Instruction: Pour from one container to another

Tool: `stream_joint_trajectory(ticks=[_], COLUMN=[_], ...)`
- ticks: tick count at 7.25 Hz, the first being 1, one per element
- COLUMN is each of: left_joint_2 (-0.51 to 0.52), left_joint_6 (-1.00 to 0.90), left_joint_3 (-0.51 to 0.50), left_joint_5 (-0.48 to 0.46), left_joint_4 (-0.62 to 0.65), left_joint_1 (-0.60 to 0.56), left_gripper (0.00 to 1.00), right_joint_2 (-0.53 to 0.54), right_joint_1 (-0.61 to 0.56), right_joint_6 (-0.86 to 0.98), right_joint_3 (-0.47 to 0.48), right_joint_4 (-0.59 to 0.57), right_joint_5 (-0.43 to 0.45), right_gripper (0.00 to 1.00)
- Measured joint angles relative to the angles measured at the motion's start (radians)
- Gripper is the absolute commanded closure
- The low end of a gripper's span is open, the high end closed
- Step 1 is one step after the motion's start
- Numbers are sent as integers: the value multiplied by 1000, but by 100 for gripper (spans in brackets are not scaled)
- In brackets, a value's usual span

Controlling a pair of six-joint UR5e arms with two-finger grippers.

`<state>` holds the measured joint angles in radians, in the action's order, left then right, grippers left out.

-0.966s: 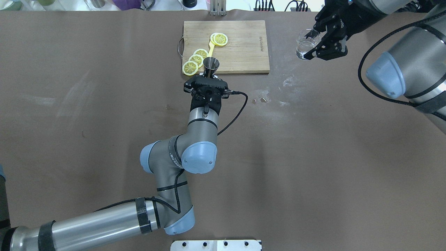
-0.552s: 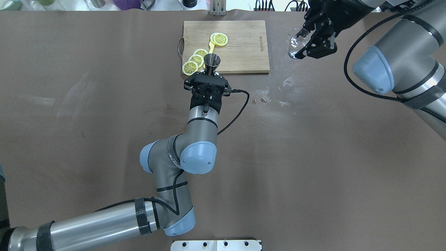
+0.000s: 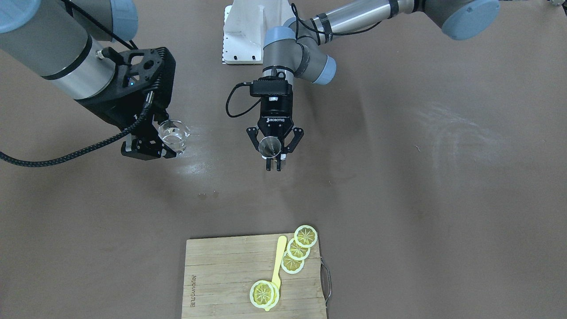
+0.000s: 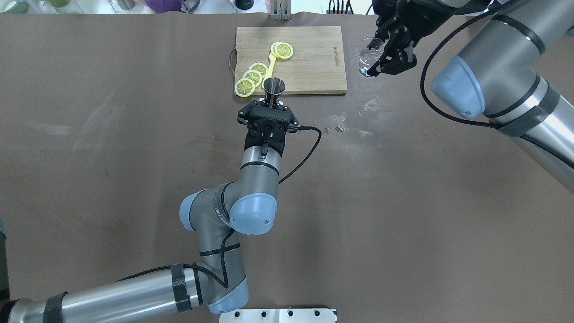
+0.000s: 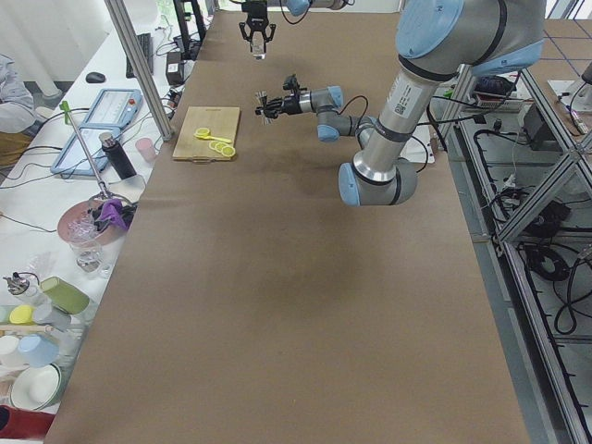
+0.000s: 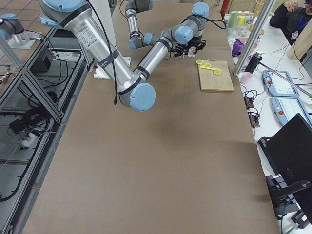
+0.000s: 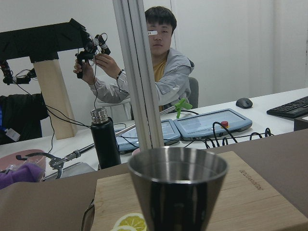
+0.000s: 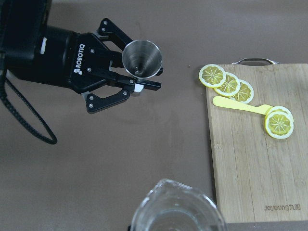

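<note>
My right gripper is shut on the small clear glass cup, holding it in the air just right of the cutting board; the cup stays roughly upright, its rim filling the bottom of the right wrist view. At table centre my left gripper is shut on the steel jigger, gripping its lower half with the open cone up. The jigger's mouth looks empty and shows at the lower middle of the left wrist view. Cup and jigger are well apart.
A wooden cutting board at the far edge carries lemon slices and a yellow spoon. Small wet spots lie on the brown table right of the left gripper. A person and a black bottle are beyond the table.
The right arm has carried the glass cup leftward, closer to the cutting board and the jigger. The left gripper with the jigger has shifted only slightly.
</note>
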<state>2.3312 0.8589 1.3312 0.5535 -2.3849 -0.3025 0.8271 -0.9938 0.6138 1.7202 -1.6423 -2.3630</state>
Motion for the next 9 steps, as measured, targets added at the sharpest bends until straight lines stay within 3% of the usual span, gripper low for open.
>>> stream_joint_trajectory(ticks=[3,6,9], left_joint_2=[-20,-13,11], left_joint_6=[-45,-193,-212], left_joint_3=[19,69,65], left_joint_5=[0,5,58], left_joint_4=[-101,-120,-120], left_joint_1=[50,125,113], left_gripper=[100,100,100], right_joint_2=[-83,-131,-140], right_joint_1=[46,94,109], right_joint_6=[11,25,37], right_joint_3=[-72,-84,-81], right_joint_4=[-40,-104,-134], right_joint_5=[42,84,92], right_gripper=[100,100,100])
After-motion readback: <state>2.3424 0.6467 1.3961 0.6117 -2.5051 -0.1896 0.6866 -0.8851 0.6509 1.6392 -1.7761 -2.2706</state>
